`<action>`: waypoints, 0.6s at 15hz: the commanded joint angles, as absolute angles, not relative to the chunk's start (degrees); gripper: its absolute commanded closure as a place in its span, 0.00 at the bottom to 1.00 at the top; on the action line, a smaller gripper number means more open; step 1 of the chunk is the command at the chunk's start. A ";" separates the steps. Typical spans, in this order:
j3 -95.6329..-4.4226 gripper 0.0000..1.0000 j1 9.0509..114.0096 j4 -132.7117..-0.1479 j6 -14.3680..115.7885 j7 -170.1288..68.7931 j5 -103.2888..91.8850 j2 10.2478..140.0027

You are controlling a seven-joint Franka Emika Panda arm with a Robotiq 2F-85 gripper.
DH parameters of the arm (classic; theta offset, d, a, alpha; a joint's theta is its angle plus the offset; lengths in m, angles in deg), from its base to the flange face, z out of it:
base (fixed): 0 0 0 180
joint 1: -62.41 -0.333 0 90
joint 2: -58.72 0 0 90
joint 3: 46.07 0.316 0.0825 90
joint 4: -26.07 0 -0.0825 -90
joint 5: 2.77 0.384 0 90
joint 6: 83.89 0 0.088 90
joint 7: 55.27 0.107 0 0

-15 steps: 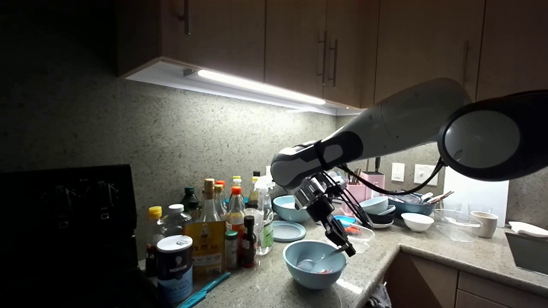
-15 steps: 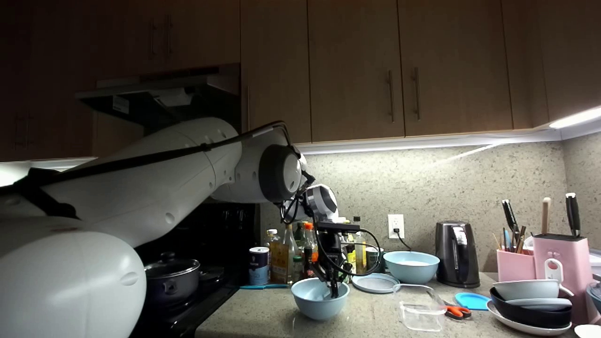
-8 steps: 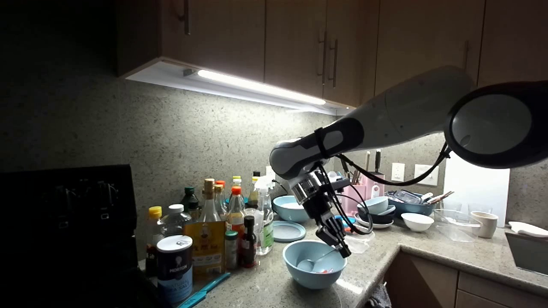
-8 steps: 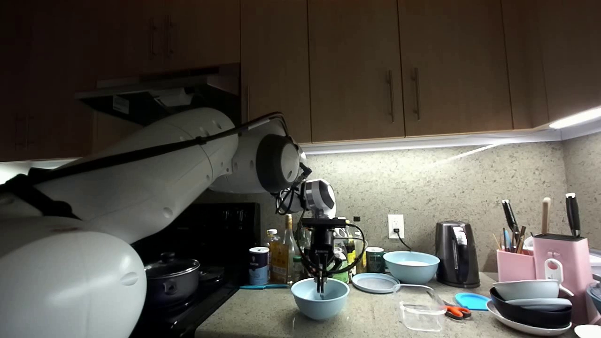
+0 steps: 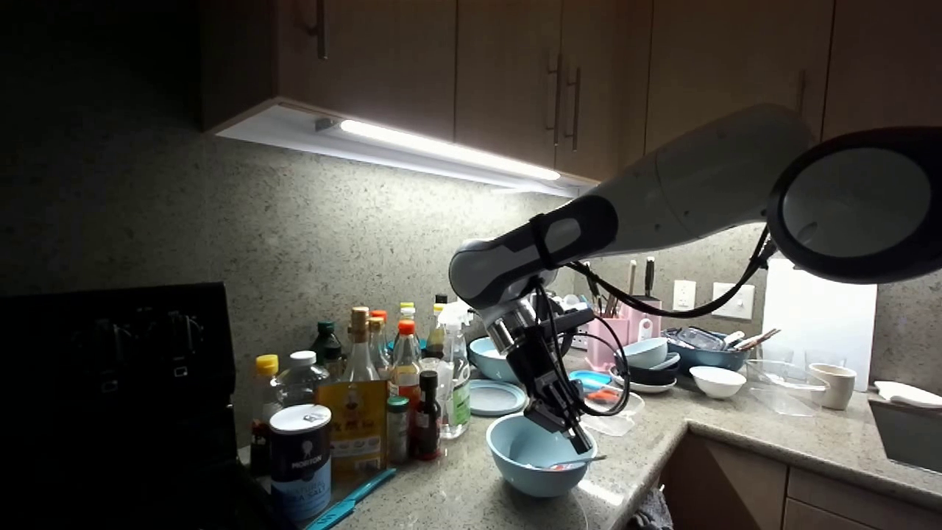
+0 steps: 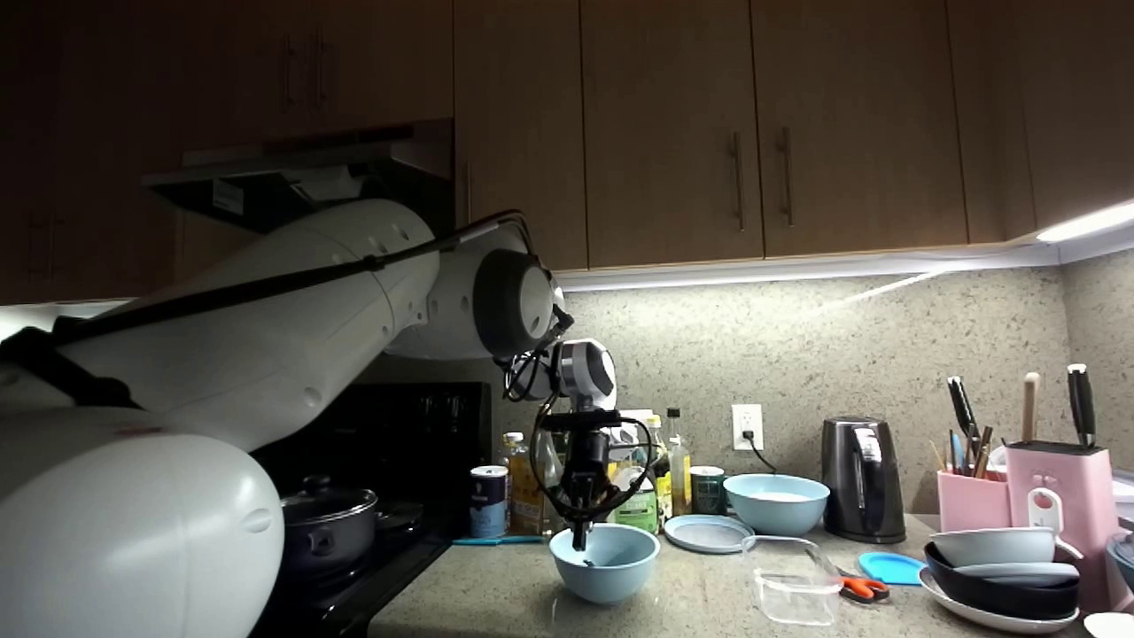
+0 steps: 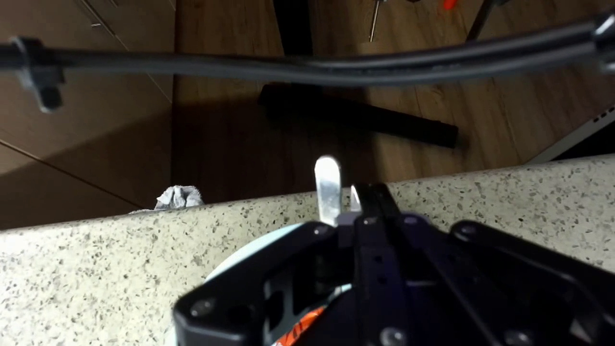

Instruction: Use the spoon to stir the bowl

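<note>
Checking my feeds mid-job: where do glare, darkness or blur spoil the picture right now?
In both exterior views, the stove is nearly black; in an exterior view, the under-cabinet light is blown out and glare whitens the counter beside the bowl; in the wrist view, the cable across the top is out of focus, and the spoon handle glints bright.

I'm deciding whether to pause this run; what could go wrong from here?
The spoon seems to lie beside the gripper, not between its fingers, so stirring may leave it behind. With the tips low at the light blue bowl, a sideways move might shove it toward the counter edge.
</note>
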State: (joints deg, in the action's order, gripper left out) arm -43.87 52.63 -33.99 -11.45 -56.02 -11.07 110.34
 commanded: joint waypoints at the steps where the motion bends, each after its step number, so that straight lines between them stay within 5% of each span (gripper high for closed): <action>1: -43.79 0.96 52.54 -33.88 -11.67 -55.18 -10.66 110.38; 4: -43.81 0.96 52.61 -34.00 -11.66 -54.54 -10.01 110.21; 5: -43.81 0.71 52.62 -34.00 -11.66 -54.54 -10.01 110.19; 9: -43.93 0.51 53.35 -35.81 -10.61 -54.49 -9.60 108.94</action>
